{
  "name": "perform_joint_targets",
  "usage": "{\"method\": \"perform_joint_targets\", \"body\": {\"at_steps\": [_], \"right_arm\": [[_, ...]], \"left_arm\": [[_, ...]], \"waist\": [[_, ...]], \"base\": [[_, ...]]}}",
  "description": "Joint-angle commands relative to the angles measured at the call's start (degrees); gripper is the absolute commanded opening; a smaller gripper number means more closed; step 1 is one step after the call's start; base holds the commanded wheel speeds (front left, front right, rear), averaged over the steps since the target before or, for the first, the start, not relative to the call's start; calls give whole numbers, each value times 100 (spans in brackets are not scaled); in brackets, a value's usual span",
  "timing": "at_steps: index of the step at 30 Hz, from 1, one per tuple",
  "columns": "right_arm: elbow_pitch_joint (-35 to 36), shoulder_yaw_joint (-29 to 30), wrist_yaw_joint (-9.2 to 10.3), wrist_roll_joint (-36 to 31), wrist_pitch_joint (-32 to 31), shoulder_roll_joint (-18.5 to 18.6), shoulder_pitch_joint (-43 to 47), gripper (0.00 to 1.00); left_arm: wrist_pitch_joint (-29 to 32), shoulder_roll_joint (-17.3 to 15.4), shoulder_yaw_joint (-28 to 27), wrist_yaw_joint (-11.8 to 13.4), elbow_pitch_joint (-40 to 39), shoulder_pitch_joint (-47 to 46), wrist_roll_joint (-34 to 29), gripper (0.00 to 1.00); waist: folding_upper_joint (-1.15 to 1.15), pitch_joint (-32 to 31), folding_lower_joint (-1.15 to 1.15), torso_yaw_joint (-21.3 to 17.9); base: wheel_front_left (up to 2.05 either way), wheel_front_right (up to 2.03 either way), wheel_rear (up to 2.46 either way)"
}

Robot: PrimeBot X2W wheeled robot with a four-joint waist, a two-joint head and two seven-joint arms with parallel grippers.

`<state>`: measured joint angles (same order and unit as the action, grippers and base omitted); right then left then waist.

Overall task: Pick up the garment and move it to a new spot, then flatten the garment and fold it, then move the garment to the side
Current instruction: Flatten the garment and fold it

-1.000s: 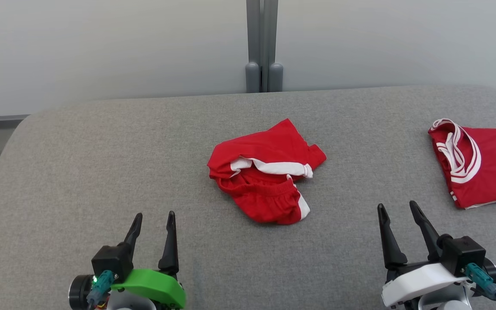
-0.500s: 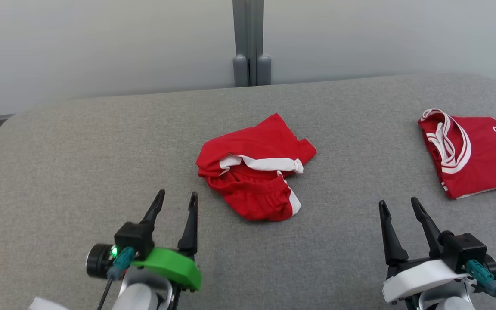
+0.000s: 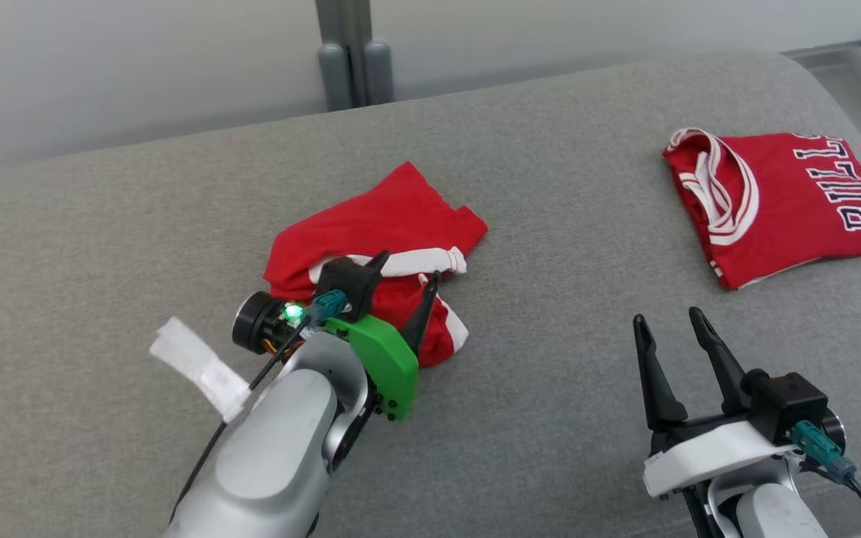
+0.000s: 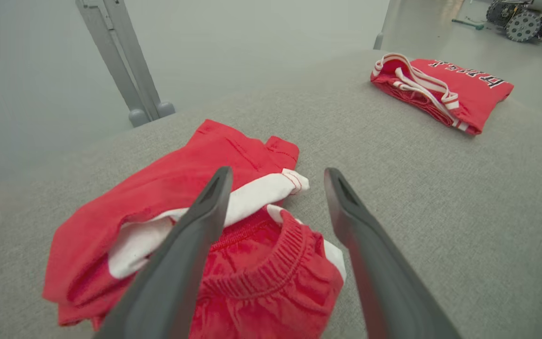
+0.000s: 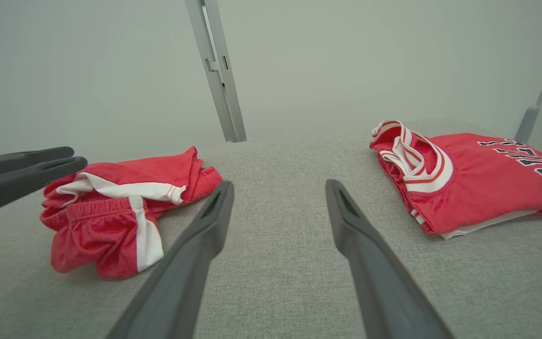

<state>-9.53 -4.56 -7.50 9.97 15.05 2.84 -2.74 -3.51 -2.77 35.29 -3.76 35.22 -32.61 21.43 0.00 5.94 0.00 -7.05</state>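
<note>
Fingers (image 4: pixel 191 245) of the left gripper (image 3: pixel 410 266) spread apart and empty, poised over the near, waistband side of the crumpled red shorts (image 3: pixel 378 217); whether the tips touch the cloth cannot be told. Fingers (image 5: pixel 195 249) of the right gripper (image 3: pixel 666 315) likewise apart and empty, above bare table (image 3: pixel 550 187), well clear of the shorts. The shorts lie heaped near the middle of the grey table, white side stripes showing. A folded red jersey (image 3: pixel 789 202) with white trim and dark lettering lies toward the robot's right, apart from both.
</note>
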Motion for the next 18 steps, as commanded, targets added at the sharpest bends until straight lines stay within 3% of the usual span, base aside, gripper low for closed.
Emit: {"method": "perform_joint_targets", "body": {"at_steps": [1, 9, 11, 12, 13, 18], "right_arm": [[-5, -4, 2, 41, 16, 11, -74, 100], [-13, 22, 2, 91, 16, 10, -131, 100], [-19, 33, 2, 96, 16, 10, -136, 100], [-18, 34, 2, 100, 16, 10, -137, 100], [-15, 34, 1, 97, 16, 9, -134, 100], [-33, 24, 2, 63, 16, 10, -118, 100]], "left_arm": [[236, -31, 122, 77, 206, -148, 95, 100], [1102, -29, 647, 450, 928, -547, 530, 100], [1151, -26, 736, 517, 1024, -588, 596, 44], [1145, -26, 774, 541, 1047, -600, 626, 7], [1105, -27, 840, 535, 1052, -619, 646, 0], [409, -23, 1002, 514, 747, -736, 867, 0]], "waist": [[0, 352, 0, -414], [0, 478, 0, -603], [0, 468, 0, -589], [0, 460, 0, -574], [0, 445, 0, -545], [0, 347, 0, -389]], "base": [[0, 0, 0], [0, 0, 0], [0, 0, 0], [0, 0, 0], [0, 0, 0], [0, 0, 0]]}}
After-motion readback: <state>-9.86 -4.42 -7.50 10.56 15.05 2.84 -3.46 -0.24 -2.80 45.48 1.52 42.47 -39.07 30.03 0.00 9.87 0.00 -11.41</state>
